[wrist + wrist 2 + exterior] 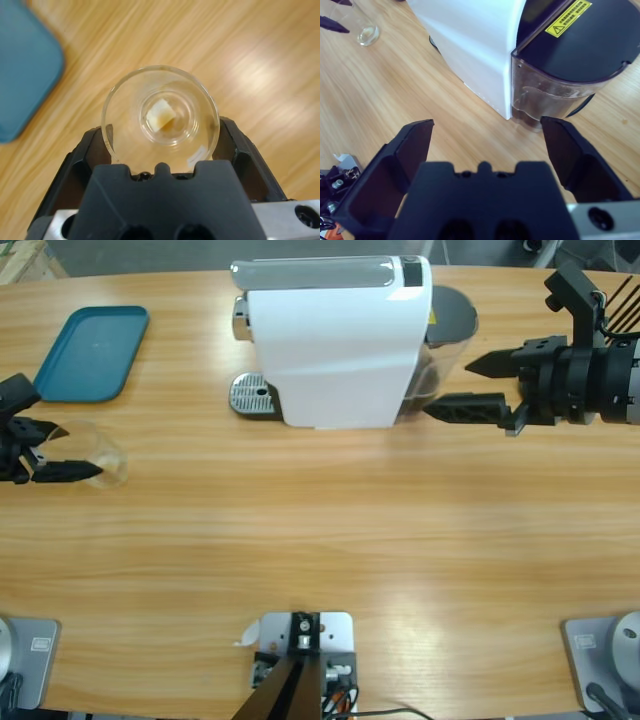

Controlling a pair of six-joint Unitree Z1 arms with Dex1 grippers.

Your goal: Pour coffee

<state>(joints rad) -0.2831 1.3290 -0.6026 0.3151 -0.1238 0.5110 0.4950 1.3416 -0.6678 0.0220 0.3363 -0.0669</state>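
A small clear glass (pixel 160 112) sits between the black jaws of my left gripper (pixel 162 135), which is shut on it at the table's left end. In the high view the same glass (pixel 102 455) shows just past my left gripper (pixel 78 452). The glass bottom carries a small white piece and an amber tint. My right gripper (pixel 450 388) hangs open and holds nothing, close beside the coffee machine's clear water tank (pixel 570 75). The right wrist view looks past the right gripper (pixel 485 127) at the white machine (pixel 470 45).
The white coffee machine (pixel 340 350) stands at the back middle, its metal drip grate (pixel 252 395) facing left. A teal tray (pixel 92 352) lies at the back left, near the glass. The tray's corner (pixel 22 70) also shows in the left wrist view.
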